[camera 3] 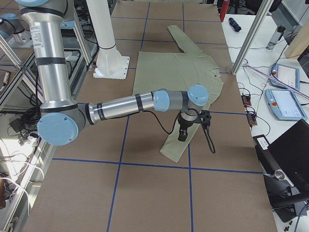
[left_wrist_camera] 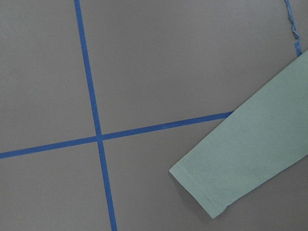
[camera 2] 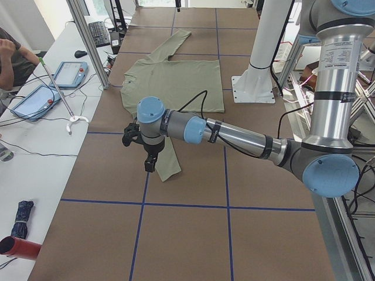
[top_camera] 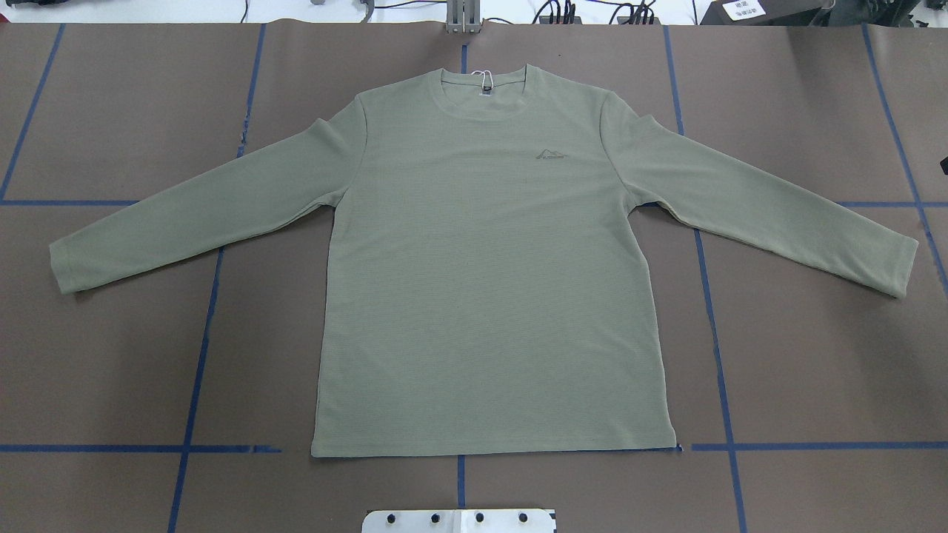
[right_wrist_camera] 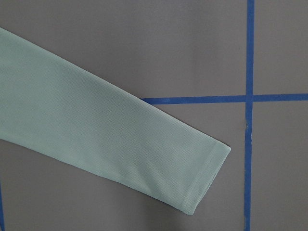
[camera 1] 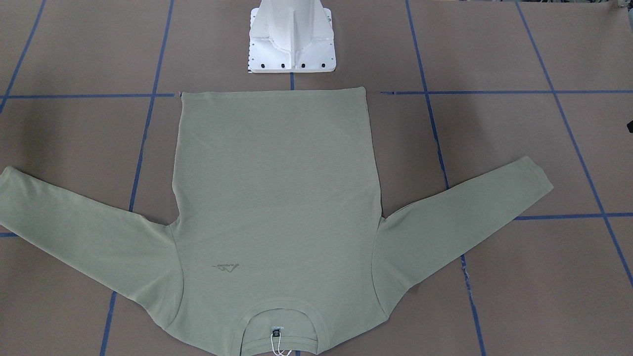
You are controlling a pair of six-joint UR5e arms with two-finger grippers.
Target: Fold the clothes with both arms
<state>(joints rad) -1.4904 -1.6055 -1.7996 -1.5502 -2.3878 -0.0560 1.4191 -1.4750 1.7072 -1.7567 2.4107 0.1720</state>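
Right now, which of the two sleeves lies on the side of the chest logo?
The sleeve on the robot's right side: the chest logo sits on that half of the shirt, far from the other sleeve.

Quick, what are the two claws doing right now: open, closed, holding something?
Left claw: open or closed cannot be told, it shows only in a side view; holding nothing.
Right claw: open or closed cannot be told, it shows only in a side view; holding nothing.
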